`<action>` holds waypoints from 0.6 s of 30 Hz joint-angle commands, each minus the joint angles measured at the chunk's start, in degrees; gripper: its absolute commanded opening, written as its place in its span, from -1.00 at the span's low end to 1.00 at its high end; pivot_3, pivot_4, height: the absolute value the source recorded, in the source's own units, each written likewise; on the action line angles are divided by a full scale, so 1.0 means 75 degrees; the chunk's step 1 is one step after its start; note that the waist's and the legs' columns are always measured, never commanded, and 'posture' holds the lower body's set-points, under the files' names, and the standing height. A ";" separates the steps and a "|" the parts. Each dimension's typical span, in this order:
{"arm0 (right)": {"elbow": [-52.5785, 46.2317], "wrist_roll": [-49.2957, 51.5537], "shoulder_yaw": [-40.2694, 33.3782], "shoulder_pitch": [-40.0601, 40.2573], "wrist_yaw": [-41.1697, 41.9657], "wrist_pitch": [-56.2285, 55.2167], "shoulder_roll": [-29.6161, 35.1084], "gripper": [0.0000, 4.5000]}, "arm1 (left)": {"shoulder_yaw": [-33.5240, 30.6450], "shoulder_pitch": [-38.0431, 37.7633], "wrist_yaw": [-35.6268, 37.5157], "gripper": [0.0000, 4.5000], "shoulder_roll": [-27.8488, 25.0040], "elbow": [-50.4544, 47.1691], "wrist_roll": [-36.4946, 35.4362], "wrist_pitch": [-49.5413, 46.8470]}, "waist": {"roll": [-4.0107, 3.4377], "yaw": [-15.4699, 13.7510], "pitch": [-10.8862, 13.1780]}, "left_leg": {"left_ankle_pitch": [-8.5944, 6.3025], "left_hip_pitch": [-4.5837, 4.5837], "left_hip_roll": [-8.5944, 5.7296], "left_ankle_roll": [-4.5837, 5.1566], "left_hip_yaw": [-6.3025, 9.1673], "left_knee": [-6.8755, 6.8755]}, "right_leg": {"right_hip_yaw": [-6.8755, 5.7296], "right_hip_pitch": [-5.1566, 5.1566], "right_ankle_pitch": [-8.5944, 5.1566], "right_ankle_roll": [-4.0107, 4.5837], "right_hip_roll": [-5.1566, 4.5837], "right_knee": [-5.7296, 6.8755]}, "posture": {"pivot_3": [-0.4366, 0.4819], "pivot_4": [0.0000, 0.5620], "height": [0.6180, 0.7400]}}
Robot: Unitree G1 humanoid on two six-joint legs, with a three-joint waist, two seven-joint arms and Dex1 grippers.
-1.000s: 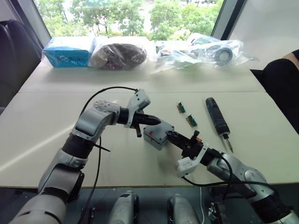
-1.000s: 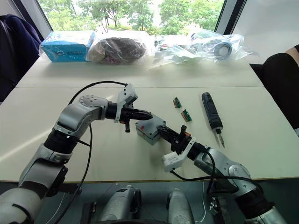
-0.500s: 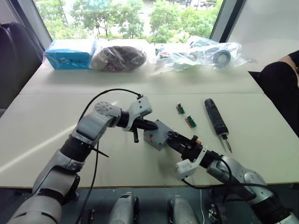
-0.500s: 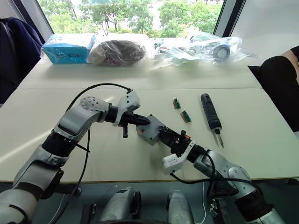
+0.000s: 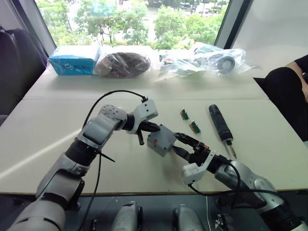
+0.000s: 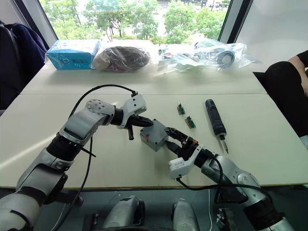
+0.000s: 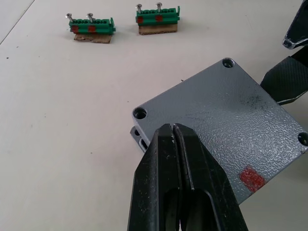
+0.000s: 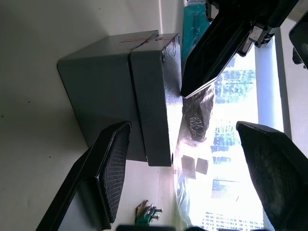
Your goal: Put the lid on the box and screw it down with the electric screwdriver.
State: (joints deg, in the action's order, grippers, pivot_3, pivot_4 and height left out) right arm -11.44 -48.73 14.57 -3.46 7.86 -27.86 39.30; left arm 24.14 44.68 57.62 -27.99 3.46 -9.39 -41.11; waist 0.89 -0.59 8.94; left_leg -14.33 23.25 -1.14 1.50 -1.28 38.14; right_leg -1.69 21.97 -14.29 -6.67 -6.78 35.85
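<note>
Lid (image 7: 226, 113) sitting on box (image 8: 103, 91) mid-table, unscrewed, corner holes empty. Left gripper (image 7: 174, 137) pinched together, pressing lid's left edge. Right gripper (image 6: 172, 138) spread wide beside box. Electric screwdriver (image 6: 214, 119) lying right, untouched. Risk: sideways push sliding lid off seat, misaligning holes.

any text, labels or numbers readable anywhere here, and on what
None can be read.
Blue carton at the table's far edge: has print, too small to read.
Lid on the box: a red patch and red pen lines, no letters.
Electric screwdriver: no legible marking.
Green parts: red dots only, no text.
Plastic bags: nothing legible.
</note>
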 commanded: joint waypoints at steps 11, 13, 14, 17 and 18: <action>-0.0309 0.0499 -0.0321 0.0075 0.0237 -0.0019 0.0043 -0.15 | 0.0420 -0.0400 0.0066 -1.00 -0.0197 0.0312 0.0327 -0.0460 | 0.0000 0.0002 0.0000 | 0.0000 0.0004 0.0002 0.0000 0.0000 -0.0005 | 0.0001 0.0010 -0.0001 0.0001 -0.0003 -0.0004 | -0.05 -0.47 1.00; -0.0323 0.0534 -0.0351 0.0125 0.0257 -0.0003 0.0053 -0.51 | 0.0237 -0.0369 0.0038 -1.00 -0.0133 0.0334 0.0226 -0.0410 | 0.0001 0.0002 0.0000 | 0.0000 0.0004 0.0003 0.0000 0.0000 -0.0008 | 0.0001 0.0012 -0.0001 0.0002 -0.0003 -0.0005 | -0.05 -0.47 1.00; -0.0320 0.0553 -0.0372 0.0132 0.0269 0.0024 0.0045 -0.68 | 0.0115 -0.0326 -0.0005 -1.00 -0.0073 0.0377 0.0156 -0.0458 | 0.0001 0.0001 0.0001 | 0.0000 0.0005 0.0003 0.0000 0.0000 -0.0009 | 0.0001 0.0013 -0.0001 0.0002 -0.0003 -0.0006 | -0.05 -0.47 1.00; -0.0316 0.0640 -0.0427 0.0181 0.0341 0.0107 0.0010 -0.99 | -0.0239 -0.0275 -0.0067 -1.00 0.0084 0.0426 -0.0055 -0.0468 | 0.0001 0.0000 0.0003 | 0.0000 0.0015 0.0003 0.0000 0.0000 -0.0010 | 0.0001 0.0025 -0.0001 0.0002 -0.0004 -0.0007 | -0.05 -0.47 1.00; -0.0319 0.0688 -0.0444 0.0217 0.0382 0.0139 -0.0005 -0.99 | -0.0353 -0.0272 -0.0041 -1.00 0.0118 0.0396 -0.0158 -0.0507 | 0.0001 0.0000 0.0004 | 0.0000 0.0016 0.0004 0.0000 0.0000 -0.0010 | 0.0001 0.0027 -0.0001 0.0002 -0.0004 -0.0007 | -0.05 -0.47 1.00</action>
State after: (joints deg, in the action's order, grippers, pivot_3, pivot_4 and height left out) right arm -11.49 -45.43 12.96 -2.14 10.45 -27.38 39.31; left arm 21.28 44.49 57.81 -26.94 4.34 -10.63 -42.38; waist 0.90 -0.60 8.97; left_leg -14.34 23.38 -1.11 1.50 -1.28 38.06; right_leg -1.69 22.19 -14.30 -6.66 -6.81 35.80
